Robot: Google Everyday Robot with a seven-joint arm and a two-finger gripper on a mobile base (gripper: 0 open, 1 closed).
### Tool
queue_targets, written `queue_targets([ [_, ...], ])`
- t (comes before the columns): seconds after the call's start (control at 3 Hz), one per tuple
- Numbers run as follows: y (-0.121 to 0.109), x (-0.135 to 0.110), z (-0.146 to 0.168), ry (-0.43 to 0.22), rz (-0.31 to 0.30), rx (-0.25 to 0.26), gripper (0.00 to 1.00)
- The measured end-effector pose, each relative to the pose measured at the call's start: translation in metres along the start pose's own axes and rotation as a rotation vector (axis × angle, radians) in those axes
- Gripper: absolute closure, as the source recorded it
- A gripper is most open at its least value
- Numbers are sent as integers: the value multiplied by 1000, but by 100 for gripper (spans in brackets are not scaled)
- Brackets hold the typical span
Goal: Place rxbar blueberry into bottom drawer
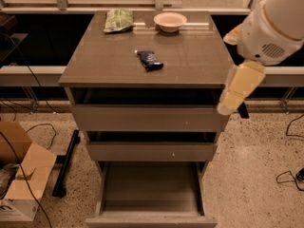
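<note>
green bag back-left corner of table | pale bowl at back edge, right of bag, apart | top drawer, middle drawer slightly out | open cardboard box on floor left of table | black bar beside box | cables on floor right | gripper just off right edge, by front-right corner

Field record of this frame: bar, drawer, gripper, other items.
rxbar blueberry: flat on cabinet top, near centre, not held
bottom drawer: pulled open, bar not inside
gripper: off the cabinet's right front corner, clear of the bar
green bag: back left of top
bowl: back of top, right of bag
status: bar not picked up yet
</note>
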State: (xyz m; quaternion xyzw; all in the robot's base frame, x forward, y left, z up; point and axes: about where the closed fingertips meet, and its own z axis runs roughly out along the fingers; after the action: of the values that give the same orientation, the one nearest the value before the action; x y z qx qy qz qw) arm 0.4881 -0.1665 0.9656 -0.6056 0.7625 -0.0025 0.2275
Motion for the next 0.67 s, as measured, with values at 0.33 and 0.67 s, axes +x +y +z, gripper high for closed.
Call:
queue_targets([
  [0.33,-29,-33,28,-86,-9,0,0],
  [0.67,-60,-56,62,-128,-26,-30,0],
])
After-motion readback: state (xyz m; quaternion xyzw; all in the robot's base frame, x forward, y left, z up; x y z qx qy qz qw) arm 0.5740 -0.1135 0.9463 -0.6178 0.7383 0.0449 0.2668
